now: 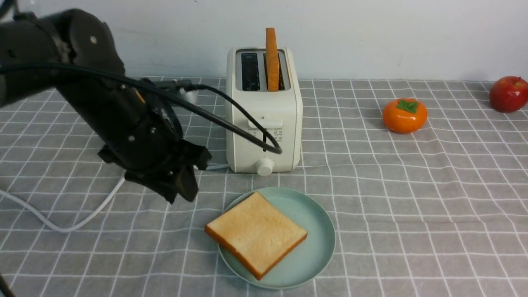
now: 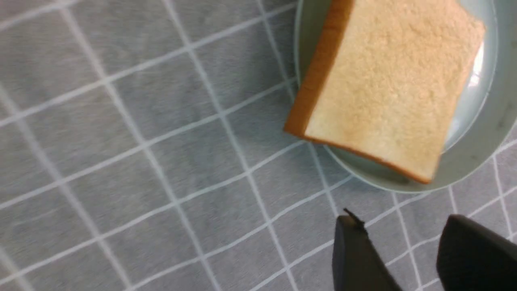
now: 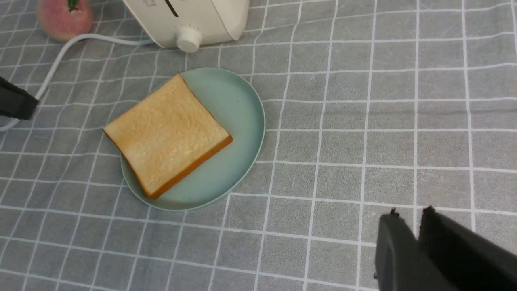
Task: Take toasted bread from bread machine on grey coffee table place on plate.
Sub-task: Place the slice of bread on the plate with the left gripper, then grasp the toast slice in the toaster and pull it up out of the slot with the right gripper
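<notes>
Golden square toast slice (image 1: 255,233) lies on the round mint-green plate (image 1: 317,231); a second slice (image 1: 271,57), at twelve o'clock, stands in the cream-white toaster (image 1: 264,107); left gripper (image 2: 400,226) spread, right gripper (image 3: 410,214) slightly open.

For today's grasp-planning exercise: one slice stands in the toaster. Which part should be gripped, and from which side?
Probably the top of the upright slice, which rises above the toaster: come straight down from above and pinch its two broad faces. Its lower part sits inside the slot, out of reach.
</notes>
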`<action>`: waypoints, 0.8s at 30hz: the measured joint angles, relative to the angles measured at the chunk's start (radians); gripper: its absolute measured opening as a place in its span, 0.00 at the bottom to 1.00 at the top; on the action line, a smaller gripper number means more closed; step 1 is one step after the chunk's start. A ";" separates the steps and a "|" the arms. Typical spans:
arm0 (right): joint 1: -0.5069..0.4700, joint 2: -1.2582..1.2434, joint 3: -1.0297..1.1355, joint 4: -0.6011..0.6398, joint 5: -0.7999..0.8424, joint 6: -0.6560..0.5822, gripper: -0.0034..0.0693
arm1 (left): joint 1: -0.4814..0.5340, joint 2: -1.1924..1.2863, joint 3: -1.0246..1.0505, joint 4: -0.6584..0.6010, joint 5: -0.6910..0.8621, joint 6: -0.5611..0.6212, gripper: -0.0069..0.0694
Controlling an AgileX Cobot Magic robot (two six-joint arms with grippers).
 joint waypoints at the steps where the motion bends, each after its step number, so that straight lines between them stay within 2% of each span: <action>1: 0.000 0.032 -0.034 0.000 0.025 0.000 0.18 | 0.000 -0.052 0.000 0.027 0.010 -0.032 0.28; 3: 0.000 0.099 -0.098 0.000 0.066 0.000 0.17 | 0.000 -0.131 0.000 0.057 0.014 -0.062 0.13; 4: 0.000 0.135 -0.131 0.000 0.082 0.000 0.16 | 0.000 -0.171 0.004 0.064 0.014 -0.073 0.08; 9: 0.038 0.310 -0.277 0.038 0.133 0.000 0.15 | 0.000 -0.366 0.088 0.067 -0.028 -0.109 0.07; 11: 0.116 0.415 -0.360 0.032 0.134 0.000 0.15 | 0.000 -0.475 0.161 0.067 -0.072 -0.113 0.07; 12: 0.124 0.424 -0.367 0.026 0.131 0.002 0.15 | 0.000 -0.475 0.168 0.067 -0.076 -0.115 0.07; 14: 0.221 0.538 -0.459 -0.022 0.089 0.025 0.18 | 0.000 -0.581 0.257 0.074 -0.121 -0.118 0.07; 17: 0.294 0.635 -0.543 -0.088 0.009 0.066 0.26 | 0.000 -0.667 0.326 0.077 -0.151 -0.135 0.07; 18: 0.333 0.706 -0.608 -0.128 -0.051 0.081 0.33 | 0.000 -0.712 0.372 0.078 -0.167 -0.155 0.07; 19: 0.333 0.715 -0.616 -0.133 -0.058 0.082 0.34 | 0.000 -0.724 0.378 0.078 -0.169 -0.159 0.07; 20: 0.370 0.785 -0.684 -0.160 -0.113 0.089 0.44 | 0.000 -0.769 0.421 0.078 -0.182 -0.175 0.07; 23: 0.415 0.913 -0.818 -0.185 -0.188 0.095 0.64 | 0.000 -0.841 0.493 0.078 -0.195 -0.203 0.07; 24: 0.417 0.921 -0.827 -0.186 -0.193 0.095 0.66 | 0.000 -0.841 0.498 0.078 -0.195 -0.203 0.07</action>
